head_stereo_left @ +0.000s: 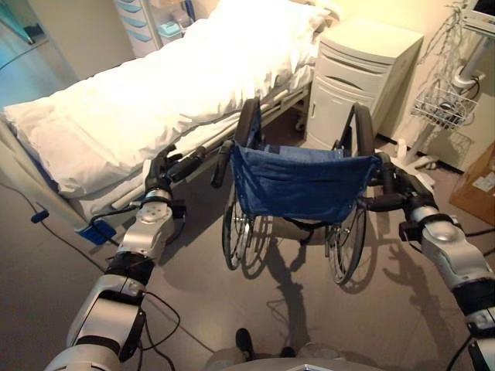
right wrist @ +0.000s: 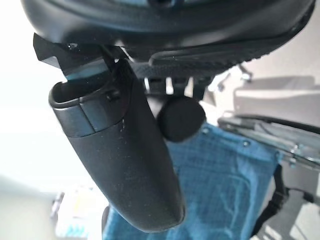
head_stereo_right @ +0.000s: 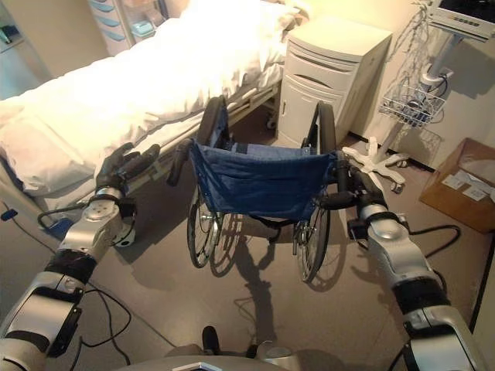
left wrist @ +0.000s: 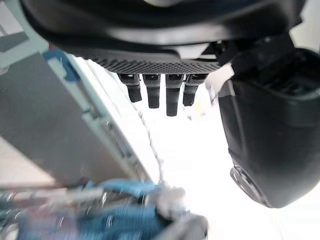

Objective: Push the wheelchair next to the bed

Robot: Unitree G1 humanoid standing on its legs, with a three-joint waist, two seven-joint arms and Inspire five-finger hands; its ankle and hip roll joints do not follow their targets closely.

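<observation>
Right hand (head_stereo_right: 357, 193) with fingers open at the wheelchair's black rubber push handle (head_stereo_right: 337, 200), left hand (head_stereo_right: 124, 166) with fingers straight beside the other handle (head_stereo_right: 179, 161), apart from it, wheelchair (head_stereo_right: 259, 182) with blue cloth back and spoked wheels, on grey floor just beside the white-quilted bed (head_stereo_right: 139, 85).

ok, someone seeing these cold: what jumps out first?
The folding wheelchair with the blue fabric backrest stands mid-floor right in front of the robot, its back toward the camera. The right hand is open at the black push handle on that side; the left hand hangs open just left of the chair. Behind and to the left lies the hospital bed with white bedding.
</observation>
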